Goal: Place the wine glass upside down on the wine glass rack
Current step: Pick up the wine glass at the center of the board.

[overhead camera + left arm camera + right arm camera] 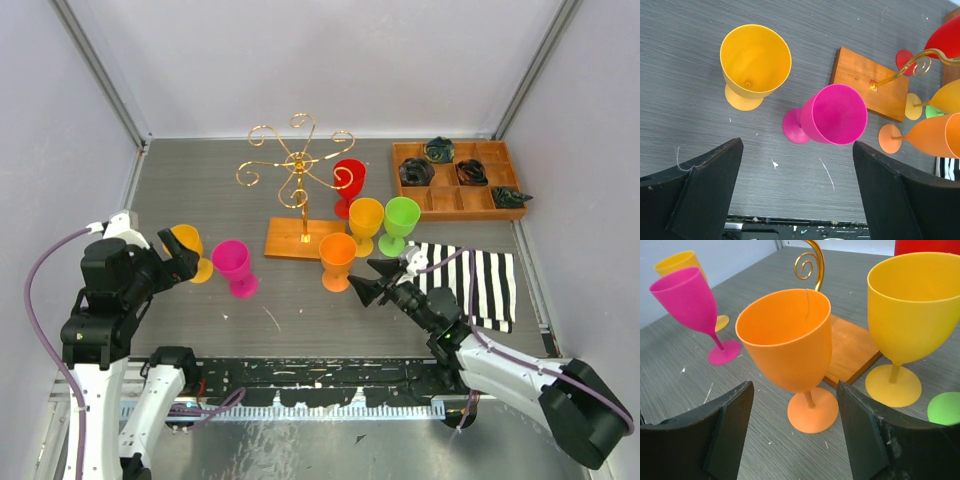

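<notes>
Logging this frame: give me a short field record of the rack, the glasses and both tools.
rack: wine glass rack, no glass hung on it
upright on table: red glass, yellow glass, green glass, orange glass, pink glass, amber glass
left tool: open, empty, near amber glass
right tool: open, empty, facing orange glass
task: not yet started

6 coloured glasses stand upright on the table (200, 190) near the gold wine glass rack (300, 190). The right pincer (364, 286), spread, points at the orange glass (337, 258). The left pincer (180, 258) is at the amber glass (203, 270).
</notes>
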